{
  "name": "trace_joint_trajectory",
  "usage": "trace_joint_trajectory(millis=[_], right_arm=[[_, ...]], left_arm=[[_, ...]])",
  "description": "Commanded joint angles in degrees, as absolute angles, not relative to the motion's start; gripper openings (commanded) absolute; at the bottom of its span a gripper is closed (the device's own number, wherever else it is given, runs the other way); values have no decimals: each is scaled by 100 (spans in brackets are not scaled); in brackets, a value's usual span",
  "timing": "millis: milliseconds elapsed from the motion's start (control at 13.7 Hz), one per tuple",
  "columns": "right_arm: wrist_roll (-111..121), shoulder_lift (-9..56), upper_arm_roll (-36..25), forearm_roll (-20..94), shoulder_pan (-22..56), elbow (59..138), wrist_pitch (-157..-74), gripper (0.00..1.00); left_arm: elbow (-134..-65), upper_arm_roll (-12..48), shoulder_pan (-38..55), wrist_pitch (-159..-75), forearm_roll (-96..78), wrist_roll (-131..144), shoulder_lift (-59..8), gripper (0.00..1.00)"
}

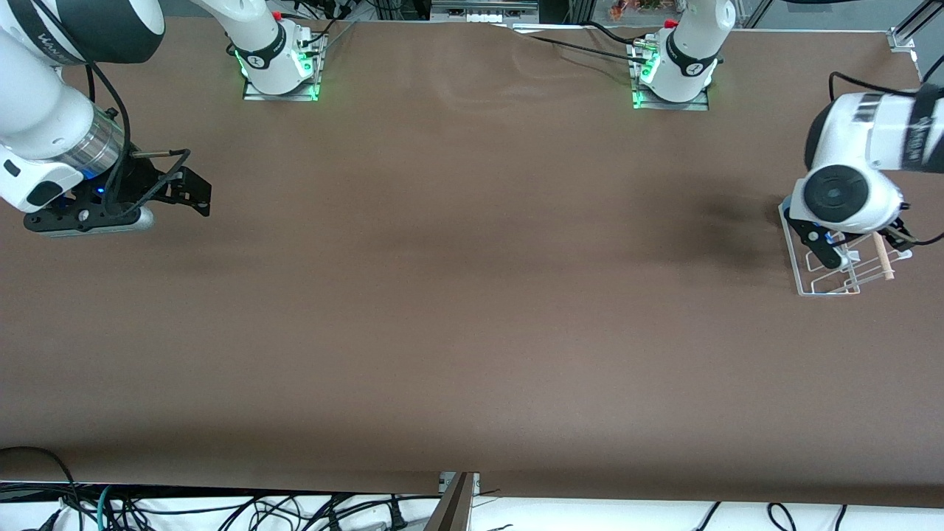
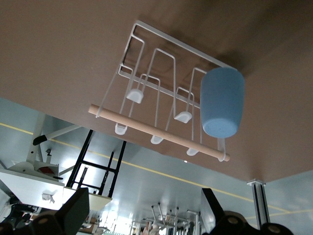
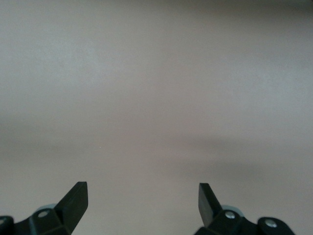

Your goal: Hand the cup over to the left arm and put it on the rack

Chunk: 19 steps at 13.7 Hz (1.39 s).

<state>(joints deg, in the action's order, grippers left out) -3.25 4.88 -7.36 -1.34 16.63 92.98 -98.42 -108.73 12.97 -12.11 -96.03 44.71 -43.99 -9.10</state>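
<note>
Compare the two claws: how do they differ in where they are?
The left claw is above the rack, which carries the cup; the right claw is above bare table at the right arm's end. Both are open and empty.

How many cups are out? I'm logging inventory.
1: the cup sits upended on a peg at one end of the rack, toward the left arm's end of the table; the front view hides it.
</note>
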Motion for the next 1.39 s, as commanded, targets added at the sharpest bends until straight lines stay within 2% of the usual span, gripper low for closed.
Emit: trace_joint_trajectory(millis=[0, 219, 438, 803, 1096, 1315], right_arm=[[-229, 475, -756, -185, 1687, 9281, -9870, 100], [-229, 475, -756, -176, 1679, 9281, -9861, 100], [-194, 449, -756, -176, 1679, 9273, -9853, 100], [-44, 439, -773, -149, 1679, 9255, -9826, 100], [-35, 439, -773, -141, 1679, 9255, -9826, 100], [-35, 439, -773, -141, 1679, 9264, -9826, 100]], left_arm=[[-10005, 1318, -1195, -9510, 3354, -4491, -870, 100], [-9143, 1257, -1195, -9431, 1929, -4221, -826, 100], [-8606, 1160, -1195, -8914, 1065, -2932, -765, 100], [-8631, 1082, -881, -8798, 335, -891, -264, 100], [-8578, 195, -414, -8623, -762, 32, -272, 100], [-8578, 79, -158, -8254, -739, 535, -290, 100]])
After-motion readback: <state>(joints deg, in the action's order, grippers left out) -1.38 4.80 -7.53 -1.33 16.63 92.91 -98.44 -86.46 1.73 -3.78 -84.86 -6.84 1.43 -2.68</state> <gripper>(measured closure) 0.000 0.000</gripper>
